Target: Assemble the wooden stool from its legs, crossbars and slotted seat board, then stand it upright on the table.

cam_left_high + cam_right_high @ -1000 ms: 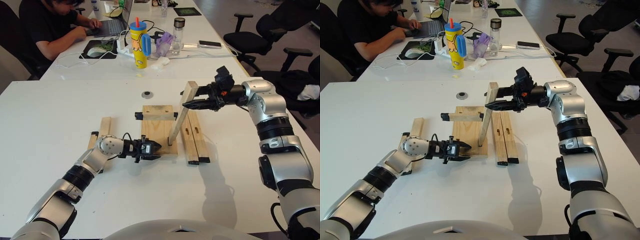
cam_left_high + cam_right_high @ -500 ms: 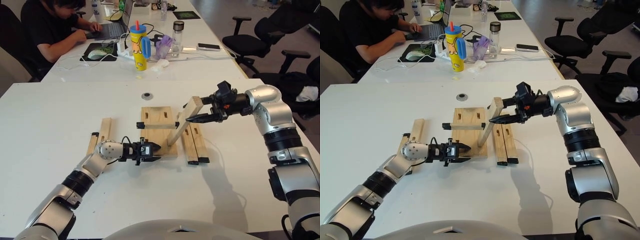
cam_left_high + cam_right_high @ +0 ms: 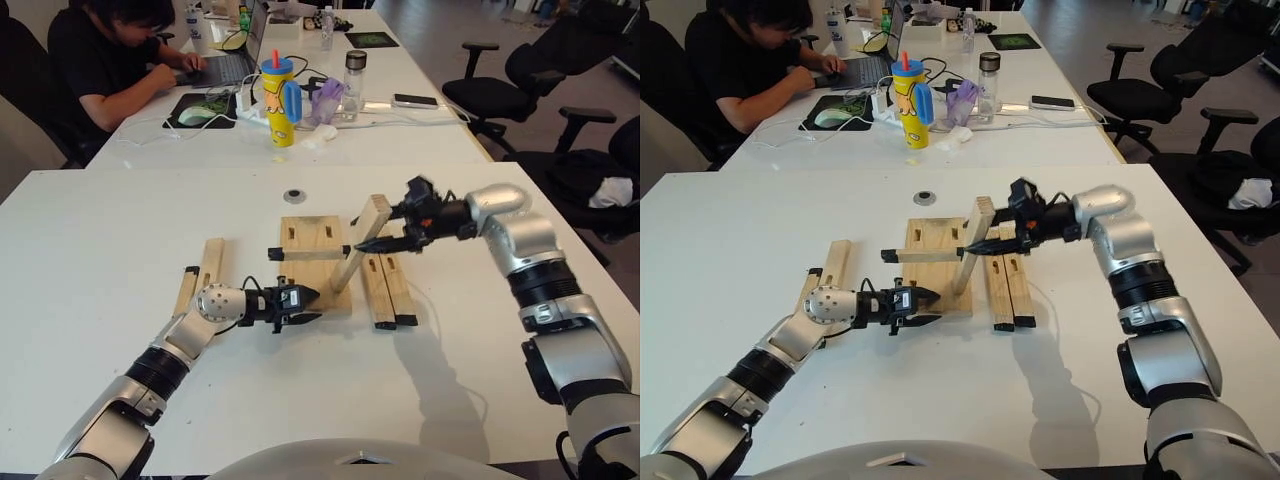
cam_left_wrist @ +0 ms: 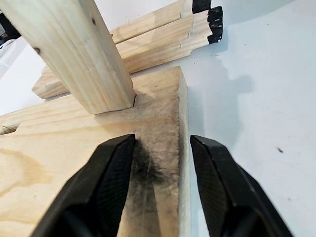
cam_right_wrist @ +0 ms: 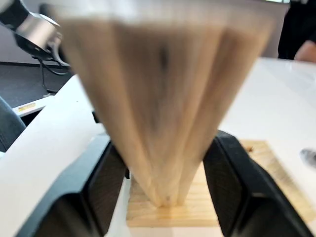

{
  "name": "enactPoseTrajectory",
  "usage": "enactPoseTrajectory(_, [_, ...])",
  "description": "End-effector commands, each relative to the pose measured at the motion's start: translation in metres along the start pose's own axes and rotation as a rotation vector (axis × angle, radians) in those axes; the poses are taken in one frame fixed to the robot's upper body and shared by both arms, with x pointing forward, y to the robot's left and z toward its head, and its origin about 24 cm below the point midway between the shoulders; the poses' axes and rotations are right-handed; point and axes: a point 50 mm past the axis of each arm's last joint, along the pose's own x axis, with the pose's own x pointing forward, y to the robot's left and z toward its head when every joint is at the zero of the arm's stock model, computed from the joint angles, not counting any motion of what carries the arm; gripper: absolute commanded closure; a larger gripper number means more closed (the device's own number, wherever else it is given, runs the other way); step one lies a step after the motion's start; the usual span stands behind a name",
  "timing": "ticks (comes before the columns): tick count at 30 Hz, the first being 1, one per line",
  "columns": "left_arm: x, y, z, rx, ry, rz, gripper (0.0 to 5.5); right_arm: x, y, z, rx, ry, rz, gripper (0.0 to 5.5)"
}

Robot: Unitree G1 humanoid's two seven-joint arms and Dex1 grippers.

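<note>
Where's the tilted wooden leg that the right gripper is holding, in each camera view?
Left eye view: the leg leans at table centre, lower end on the seat board.
Right eye view: the leg leans the same way, on the seat board.
Left wrist view: leg close up, planted near the board's corner.
Right wrist view: leg close up, blurred, running down to the board.
Shared landmark: the seat board.
</note>
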Motion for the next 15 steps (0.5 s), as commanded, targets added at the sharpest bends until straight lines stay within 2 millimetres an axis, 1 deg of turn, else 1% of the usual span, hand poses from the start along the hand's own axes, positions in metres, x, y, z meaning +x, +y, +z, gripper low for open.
enactPoseTrajectory(1, [0.002, -0.061, -0.064, -0.258, 0.326, -0.14, 3.44, 0.0, -0.012, 0.022, -0.083, -0.05, -0.109, 2.3])
enactPoseTrajectory(2, [0.003, -0.061, -0.064, -0.269, 0.318, -0.126, 3.44, -0.003, -0.014, 0.025, -0.108, -0.048, -0.132, 2.3])
enactPoseTrajectory(4, [0.005, -0.061, -0.065, -0.28, 0.33, -0.097, 3.44, -0.014, -0.013, 0.024, -0.147, 0.023, -0.163, 2.3])
enactPoseTrajectory(5, [0.006, -0.062, -0.067, -0.293, 0.335, -0.079, 3.44, -0.021, -0.011, 0.019, -0.157, 0.094, -0.176, 2.3])
enactPoseTrajectory(7, [0.007, -0.064, -0.068, -0.338, 0.342, -0.034, 3.44, -0.048, -0.004, 0.0, -0.144, 0.258, -0.214, 2.3])
enactPoseTrajectory(8, [0.007, -0.065, -0.069, -0.359, 0.345, -0.012, 3.44, -0.06, 0.0, -0.007, -0.128, 0.311, -0.232, 2.3])
enactPoseTrajectory(10, [0.007, -0.068, -0.07, -0.367, 0.351, 0.004, 3.44, -0.075, 0.005, -0.015, -0.069, 0.341, -0.277, 2.3])
enactPoseTrajectory(12, [0.006, -0.07, -0.071, -0.372, 0.359, 0.014, 3.44, -0.08, 0.011, -0.02, 0.008, 0.271, -0.334, 2.3])
enactPoseTrajectory(13, [0.006, -0.07, -0.073, -0.369, 0.37, 0.017, 3.44, -0.078, 0.015, -0.026, 0.048, 0.229, -0.371, 2.3])
enactPoseTrajectory(15, [0.005, -0.069, -0.075, -0.365, 0.384, 0.02, 3.44, -0.069, 0.028, -0.033, 0.048, 0.177, -0.417, 2.3])
